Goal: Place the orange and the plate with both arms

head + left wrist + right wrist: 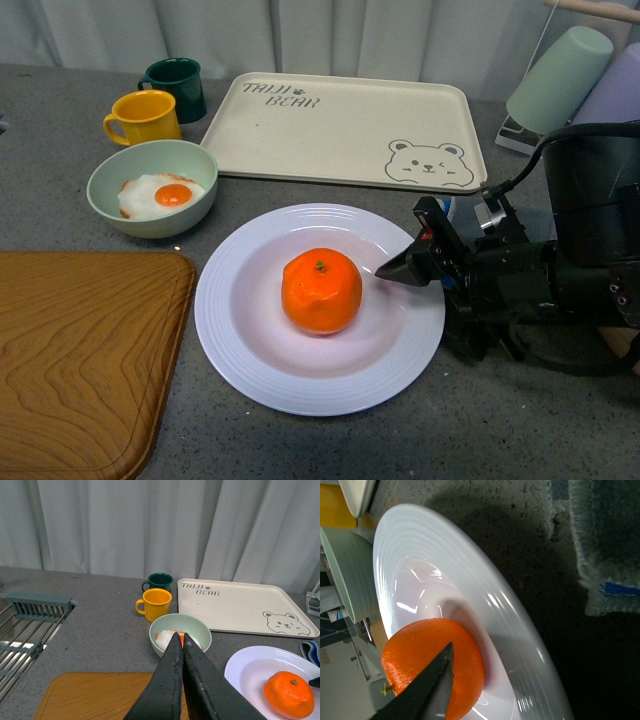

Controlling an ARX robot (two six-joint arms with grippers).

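My left gripper (pixel 179 639) has its fingers pressed flat together, empty, over the wooden board (pixel 80 350). Just beyond its tips sits the green bowl (pixel 205 165) holding a fried egg (pixel 160 195), with the yellow mug (pixel 143 116) and the dark green mug (pixel 176 85) further out. The bear tray (pixel 340 130) lies well beyond my right gripper (pixel 385 271), whose fingers are about half open, empty, over the rim of the plate (pixel 250 350). The orange (pixel 321 290) sits mid-plate, just off those fingertips
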